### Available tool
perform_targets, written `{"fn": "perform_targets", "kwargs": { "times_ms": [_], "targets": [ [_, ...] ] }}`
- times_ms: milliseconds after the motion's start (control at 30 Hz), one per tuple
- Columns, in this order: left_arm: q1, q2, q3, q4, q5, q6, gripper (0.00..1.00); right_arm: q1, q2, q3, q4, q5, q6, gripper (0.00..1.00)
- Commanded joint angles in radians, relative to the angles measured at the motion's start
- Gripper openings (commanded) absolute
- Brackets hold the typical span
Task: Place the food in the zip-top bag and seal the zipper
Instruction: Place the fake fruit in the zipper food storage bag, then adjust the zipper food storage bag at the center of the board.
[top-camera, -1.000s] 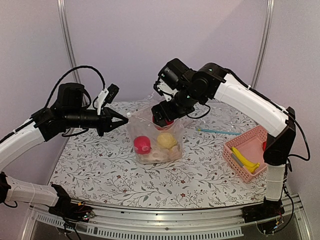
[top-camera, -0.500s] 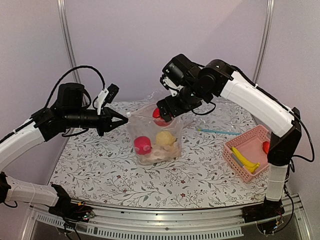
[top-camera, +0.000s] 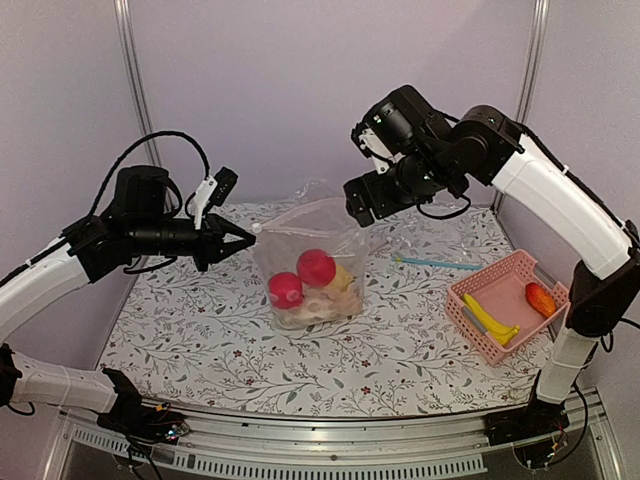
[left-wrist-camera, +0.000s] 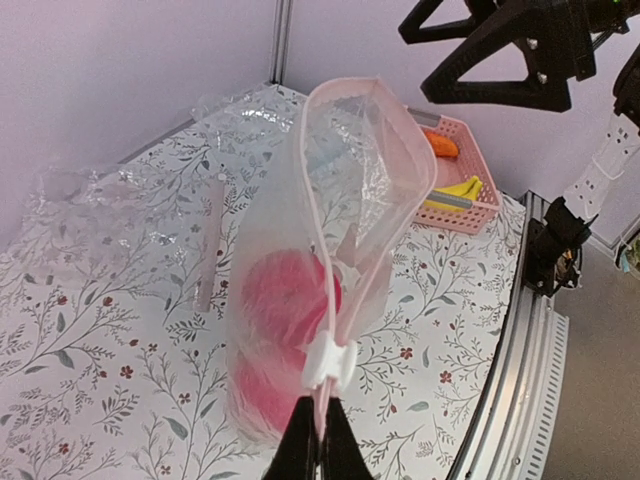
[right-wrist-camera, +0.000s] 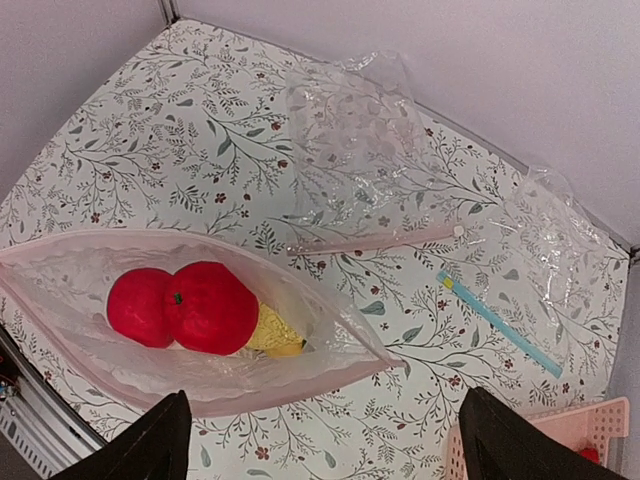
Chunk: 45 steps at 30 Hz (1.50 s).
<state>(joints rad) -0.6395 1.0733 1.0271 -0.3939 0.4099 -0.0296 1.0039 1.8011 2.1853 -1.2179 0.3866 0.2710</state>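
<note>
Finds the left gripper (top-camera: 246, 238) pressed together on the left end of the zip-top bag (top-camera: 282, 248), right at the zipper (top-camera: 300, 227), keeping the bag upright at the middle of the table (top-camera: 200, 340) with its mouth gaping. Records two red fruits (top-camera: 316, 266) and a yellow lemon (right-wrist-camera: 272, 332) already inside. Notes the right gripper (top-camera: 362, 207) spread wide and empty, hovering above the mouth's right end, slightly to the far side. Places the mouth's long axis left to right, running from the pinch toward the right gripper. Locates what is left to bag, a banana (top-camera: 488, 320) and an orange fruit (top-camera: 541, 297), in the pink basket (top-camera: 462, 312) at the near right, well apart from the bag and down to the right of the open hand. Judges the right arm the nearer to the basket, the left being committed to the bag. Notes a second clear bag (right-wrist-camera: 560, 250) with a teal strip (right-wrist-camera: 500, 322) lying flat between bag and basket.
</note>
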Motion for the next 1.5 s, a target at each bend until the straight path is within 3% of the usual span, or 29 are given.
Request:
{"fn": "perform_targets", "kwargs": {
  "times_ms": [0,433,700,767,1100,1467],
  "targets": [
    [-0.011,-0.015,-0.002,0.017,0.000,0.005,0.00,-0.023,0.007,-0.059,-0.006,0.063,0.010,0.91],
    [-0.011,-0.021,-0.003,0.018,0.002,0.005,0.00,-0.077,0.037,-0.079,0.040,0.016,0.039,0.79],
    [-0.011,-0.025,-0.004,0.017,-0.002,0.008,0.00,-0.089,0.070,-0.078,0.047,-0.007,0.042,0.62],
    [-0.011,-0.027,-0.004,0.015,-0.005,0.009,0.00,-0.090,0.072,-0.075,0.050,-0.017,0.042,0.55],
    [-0.011,-0.040,-0.008,0.021,-0.026,0.010,0.00,-0.090,0.029,-0.040,0.101,-0.120,0.045,0.04],
    [0.007,-0.060,-0.032,0.069,-0.004,-0.023,0.00,-0.076,-0.053,-0.083,0.177,-0.163,0.034,0.04]
  ]
}}
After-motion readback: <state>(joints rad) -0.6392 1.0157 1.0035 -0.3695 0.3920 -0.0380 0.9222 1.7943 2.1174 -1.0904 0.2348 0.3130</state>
